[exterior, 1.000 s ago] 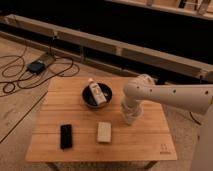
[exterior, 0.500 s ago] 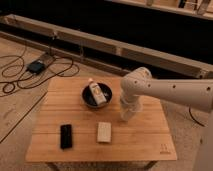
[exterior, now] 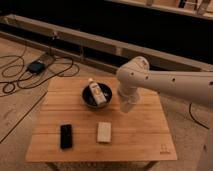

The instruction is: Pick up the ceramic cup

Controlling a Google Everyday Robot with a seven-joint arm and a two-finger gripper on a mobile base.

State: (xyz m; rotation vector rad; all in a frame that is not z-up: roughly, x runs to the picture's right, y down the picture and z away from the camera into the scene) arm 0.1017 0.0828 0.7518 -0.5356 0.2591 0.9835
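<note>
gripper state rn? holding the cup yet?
Gripper: well above the table, right of the dark bowl. Open or closed: cannot be told. Ceramic cup: not visible, so a hold cannot be confirmed.

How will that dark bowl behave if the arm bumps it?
The dark bowl looks rigid and wide-based, so it likely slides rather than tips. The bottle leaning inside may shift or roll out. The gripper hangs just right of it.
</note>
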